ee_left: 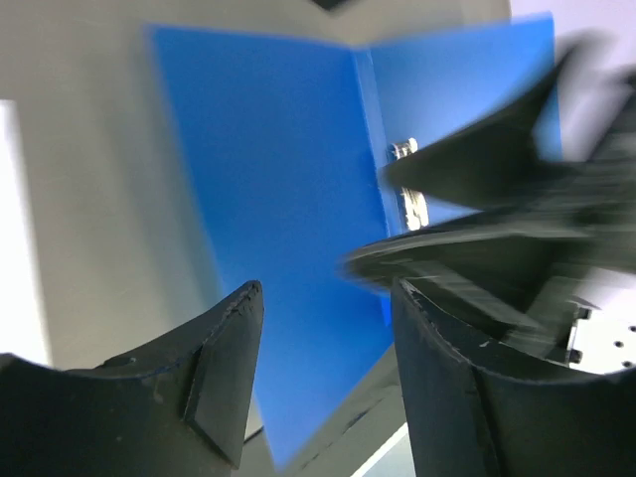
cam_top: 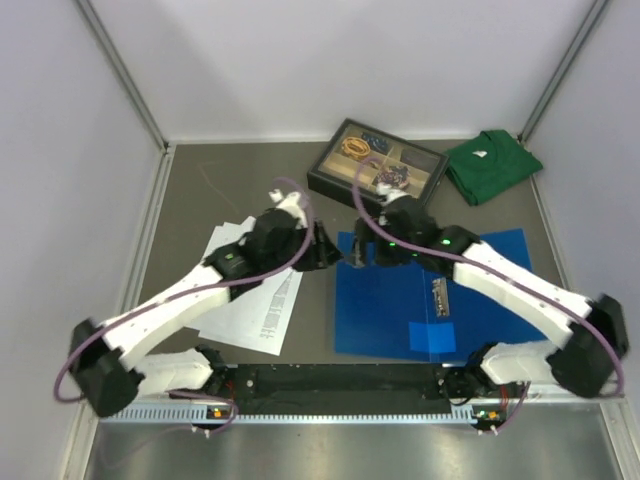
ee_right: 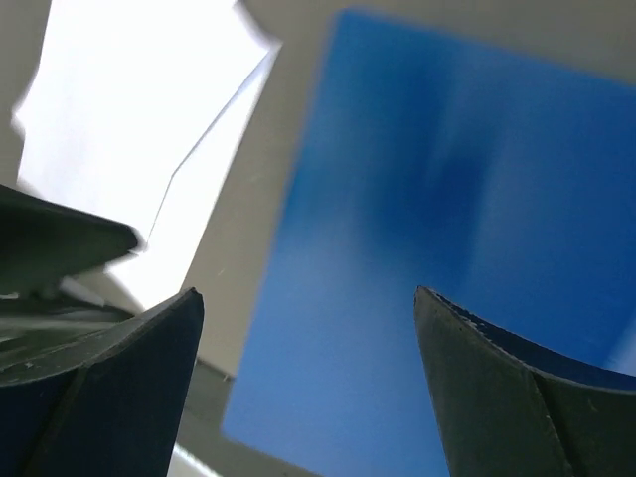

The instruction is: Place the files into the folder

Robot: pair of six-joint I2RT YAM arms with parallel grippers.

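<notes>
The bright-blue folder (cam_top: 480,290) lies open and flat on the table right of centre, with a metal clip (cam_top: 439,297) along its spine. The files (cam_top: 250,305), a loose stack of white printed sheets, lie left of it, partly under the left arm. My left gripper (cam_top: 333,250) and right gripper (cam_top: 358,252) face each other over the folder's far left corner. In the left wrist view the left gripper (ee_left: 326,293) is open above the folder (ee_left: 268,199), holding nothing. In the right wrist view the right gripper (ee_right: 308,293) stands wide open over the folder (ee_right: 447,219), with the files (ee_right: 139,129) beyond.
A black-framed compartment tray (cam_top: 377,165) sits at the back centre. A folded green shirt (cam_top: 492,165) lies to its right. The blurred right arm (ee_left: 497,229) crosses the left wrist view close to the left fingers. White walls enclose the table.
</notes>
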